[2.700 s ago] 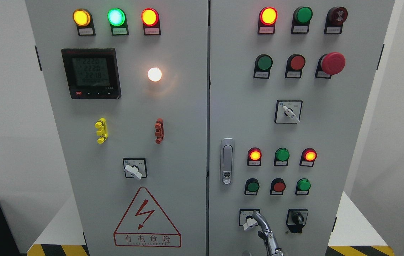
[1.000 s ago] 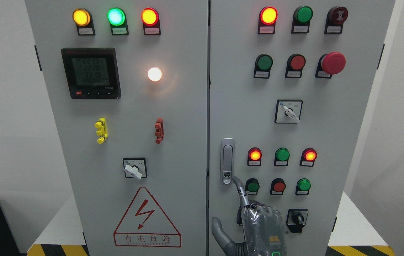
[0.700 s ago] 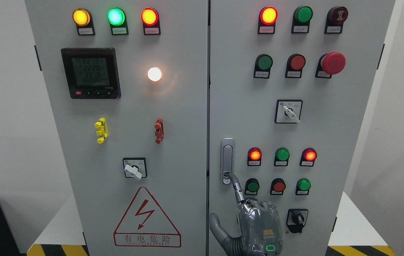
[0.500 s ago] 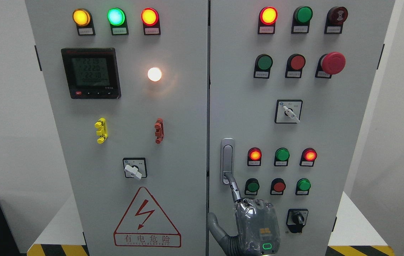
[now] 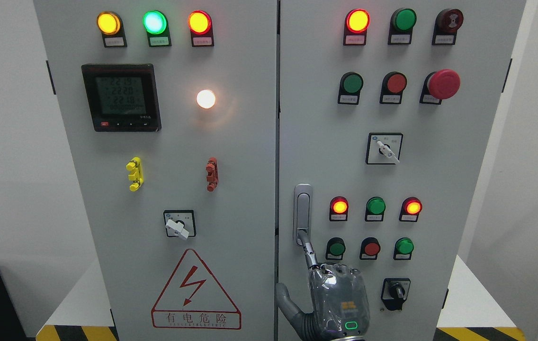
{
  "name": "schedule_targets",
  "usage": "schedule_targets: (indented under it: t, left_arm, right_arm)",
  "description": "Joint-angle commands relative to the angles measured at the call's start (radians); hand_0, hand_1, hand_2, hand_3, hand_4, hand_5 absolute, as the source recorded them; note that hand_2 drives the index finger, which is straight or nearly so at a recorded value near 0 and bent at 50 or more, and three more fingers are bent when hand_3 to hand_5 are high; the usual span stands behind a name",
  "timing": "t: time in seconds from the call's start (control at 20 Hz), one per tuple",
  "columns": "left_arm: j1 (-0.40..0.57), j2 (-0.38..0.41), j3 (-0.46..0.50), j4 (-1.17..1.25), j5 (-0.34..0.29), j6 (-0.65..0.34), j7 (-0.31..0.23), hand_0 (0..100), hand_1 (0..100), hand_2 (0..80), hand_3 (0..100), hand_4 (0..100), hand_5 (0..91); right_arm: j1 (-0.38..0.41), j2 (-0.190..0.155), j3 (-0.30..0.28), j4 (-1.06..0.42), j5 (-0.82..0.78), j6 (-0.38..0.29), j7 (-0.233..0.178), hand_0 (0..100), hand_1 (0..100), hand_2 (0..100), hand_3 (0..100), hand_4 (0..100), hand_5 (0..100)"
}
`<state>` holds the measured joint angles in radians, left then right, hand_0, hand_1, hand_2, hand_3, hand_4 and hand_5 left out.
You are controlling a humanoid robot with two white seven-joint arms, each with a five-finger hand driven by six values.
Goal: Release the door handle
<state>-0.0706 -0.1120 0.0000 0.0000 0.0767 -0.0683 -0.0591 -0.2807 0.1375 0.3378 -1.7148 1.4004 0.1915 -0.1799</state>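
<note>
The silver door handle (image 5: 302,208) stands upright at the left edge of the cabinet's right door (image 5: 326,142). It lies flush in its recess. My right hand (image 5: 337,303) comes up from the bottom edge, with its back toward the camera. Its index finger (image 5: 308,248) is stretched up, and the tip touches the round lock button at the handle's lower end. The thumb (image 5: 284,298) sticks out to the left. The other fingers are curled in. The hand grasps nothing. The left arm is out of view.
Lit indicator lamps and push buttons (image 5: 375,207) sit just right of the handle. A black rotary switch (image 5: 396,291) is right of the hand. A red emergency stop (image 5: 443,84) is at the upper right. The left door (image 5: 169,142) carries a meter, a switch and a warning sign.
My right hand has risen from the bottom edge and shifted left. Its index fingertip has moved from beside the lower switch up onto the handle's lock button. The handle has not moved.
</note>
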Motion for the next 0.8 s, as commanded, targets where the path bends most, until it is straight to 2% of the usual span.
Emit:
schedule_targets:
  t: [0.0, 0.75]
  left_arm:
    - [0.000, 0.000, -0.020, -0.017, 0.000, -0.001, 0.001, 0, 0, 2.3, 9, 1, 0.0]
    - [0.000, 0.000, -0.020, -0.017, 0.000, -0.001, 0.001, 0, 0, 2.3, 9, 1, 0.0]
  right_arm:
    - [-0.012, 0.001, 0.000, 0.023, 0.008, 0.011, 0.000, 32, 38, 0, 100, 99, 98]
    - [-0.009, 0.001, 0.000, 0.040, 0.006, 0.011, 0.002, 33, 37, 0, 100, 99, 98]
